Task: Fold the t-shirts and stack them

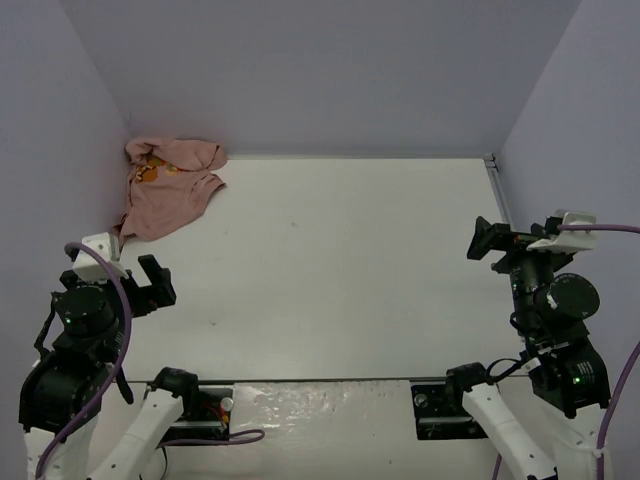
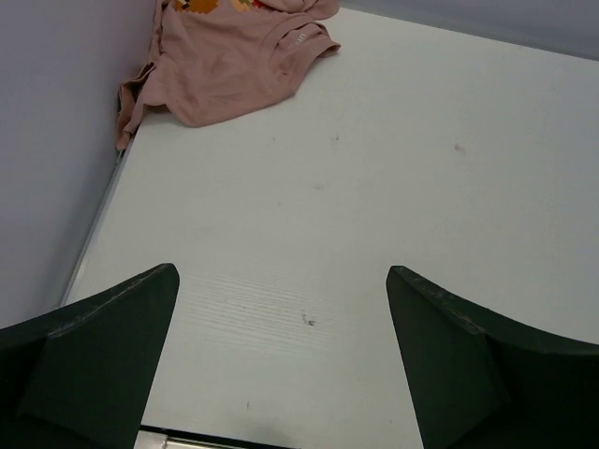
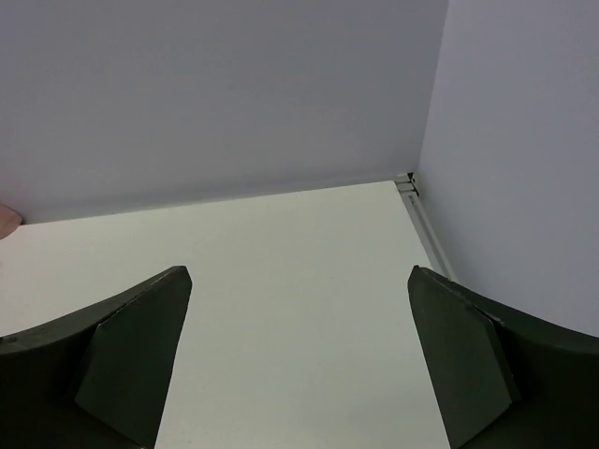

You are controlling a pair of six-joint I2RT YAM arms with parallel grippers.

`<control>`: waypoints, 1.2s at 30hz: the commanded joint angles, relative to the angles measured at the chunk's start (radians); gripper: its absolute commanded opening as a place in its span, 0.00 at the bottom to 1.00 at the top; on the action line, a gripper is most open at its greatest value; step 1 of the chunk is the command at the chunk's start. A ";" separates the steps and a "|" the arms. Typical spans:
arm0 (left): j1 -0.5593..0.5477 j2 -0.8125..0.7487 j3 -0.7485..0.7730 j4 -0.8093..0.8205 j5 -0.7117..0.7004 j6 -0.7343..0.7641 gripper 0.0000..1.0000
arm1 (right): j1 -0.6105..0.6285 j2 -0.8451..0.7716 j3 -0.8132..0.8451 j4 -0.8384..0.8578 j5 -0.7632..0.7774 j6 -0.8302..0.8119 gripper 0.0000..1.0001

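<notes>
The pink t-shirt (image 1: 168, 195) lies crumpled, seemingly graphic-side up, in the far left corner of the counter (image 1: 350, 260), so the left hand (image 2: 281, 273) and right hand (image 3: 299, 273) hover near their bases, fingers spread wide, holding nothing, ready to reach

Top external view, high behind both arm bases (image 1: 190, 400), looking down and forward over the whole table (image 1: 350, 270), left wrist view, low, facing the far left corner, sharing the t-shirt (image 1: 170, 190) with top view, right wrist view, low, facing the far right corner
</notes>
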 commanded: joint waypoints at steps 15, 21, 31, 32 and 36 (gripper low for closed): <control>0.010 0.330 -0.044 0.170 0.013 -0.270 0.92 | 0.026 0.016 -0.029 0.074 -0.048 0.040 1.00; 0.244 0.492 -0.156 0.419 0.121 -0.408 0.92 | 0.042 0.015 -0.083 0.073 -0.082 0.059 1.00; 0.476 0.828 -0.188 0.745 0.062 -0.623 0.91 | 0.080 -0.008 -0.145 0.069 -0.108 0.070 1.00; 0.480 0.868 -0.184 0.768 0.047 -0.634 0.91 | 0.084 -0.011 -0.147 0.068 -0.108 0.069 1.00; 0.487 1.012 -0.122 0.827 -0.021 -0.669 0.91 | 0.092 -0.020 -0.160 0.068 -0.110 0.067 1.00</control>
